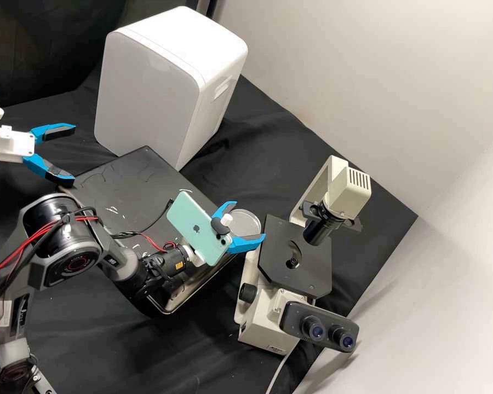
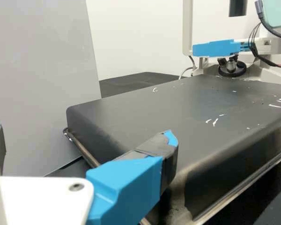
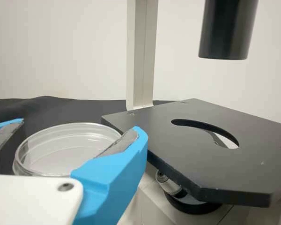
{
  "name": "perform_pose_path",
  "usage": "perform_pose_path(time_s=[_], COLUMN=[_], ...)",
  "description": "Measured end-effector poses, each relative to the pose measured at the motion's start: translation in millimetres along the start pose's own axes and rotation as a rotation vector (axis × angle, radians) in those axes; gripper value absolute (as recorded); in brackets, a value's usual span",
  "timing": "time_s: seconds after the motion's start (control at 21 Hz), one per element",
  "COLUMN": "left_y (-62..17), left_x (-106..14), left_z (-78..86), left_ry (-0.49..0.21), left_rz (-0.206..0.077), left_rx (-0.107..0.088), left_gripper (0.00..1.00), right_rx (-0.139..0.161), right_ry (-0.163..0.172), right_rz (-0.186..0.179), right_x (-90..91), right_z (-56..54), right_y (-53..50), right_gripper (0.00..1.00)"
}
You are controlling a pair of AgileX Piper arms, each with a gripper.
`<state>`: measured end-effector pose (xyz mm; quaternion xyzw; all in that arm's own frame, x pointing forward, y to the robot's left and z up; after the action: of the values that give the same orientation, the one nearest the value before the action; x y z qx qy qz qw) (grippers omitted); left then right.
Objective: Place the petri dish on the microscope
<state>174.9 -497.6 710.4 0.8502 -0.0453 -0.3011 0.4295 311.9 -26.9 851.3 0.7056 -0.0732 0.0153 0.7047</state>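
R arm: lying low across black tray (image 1: pixel 131 186); right claw (image 1: pixel 245 222) spread wide, gripping petri dish (image 3: pixel 65 147) by its rim.
L arm: hovering at tray's far corner; left claw (image 1: pixel 70 153) gaping, holding nothing.
Dish: hanging just beside microscope (image 1: pixel 290 284) stage (image 3: pixel 201 150) edge, not on it.
Room: gap showing betw. stage and lens tube (image 3: pixel 227 28) above.
Materials: dish clear, round; stage flat matte black w/ slot.

This is a laboratory. A white inverted microscope with a black stage and paired eyepieces (image 1: pixel 297 265) stands on a bench draped in black cloth (image 1: pixel 268 148), and a clear round petri dish (image 1: pixel 245 221) sits just beside its stage. A boxy white benchtop appliance (image 1: pixel 167 82) stands behind a flat black metal tray (image 1: pixel 131 186). Plain white walls (image 1: pixel 367 65) close in the bench.
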Motion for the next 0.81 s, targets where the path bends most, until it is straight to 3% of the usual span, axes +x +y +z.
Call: perform_pose_path(time_s=[0.24,0.29,0.38,0.48,0.67,0.81], left_y=[0.0,0.0,0.0,0.0,0.0,0.0], left_x=[0.0,0.0,0.0,0.0,0.0,0.0], left_z=[0.0,0.0,0.0,0.0,0.0,0.0], left_ry=[0.0,0.0,0.0,0.0,0.0,0.0], left_rz=[0.0,0.0,0.0,0.0,0.0,0.0], left_rx=[0.0,0.0,0.0,0.0,0.0,0.0], left_gripper=[1.0,1.0,1.0,1.0,1.0,1.0], right_rx=[0.004,0.013,0.068,0.094,0.098,0.096], right_ry=[0.0,-0.011,-0.07,-0.09,-0.048,-0.031], right_rz=[0.008,0.032,0.108,0.139,0.134,0.141], right_x=[-1.9,-2.8,-5.9,-10.1,-14.6,-15.4], right_z=[-4.4,-5.4,-1.9,-3.0,-16.8,-20.4], right_y=[3.4,6.2,14.0,16.7,15.8,17.3], right_gripper=[0.0,0.0,0.0,0.0,0.0,0.0])
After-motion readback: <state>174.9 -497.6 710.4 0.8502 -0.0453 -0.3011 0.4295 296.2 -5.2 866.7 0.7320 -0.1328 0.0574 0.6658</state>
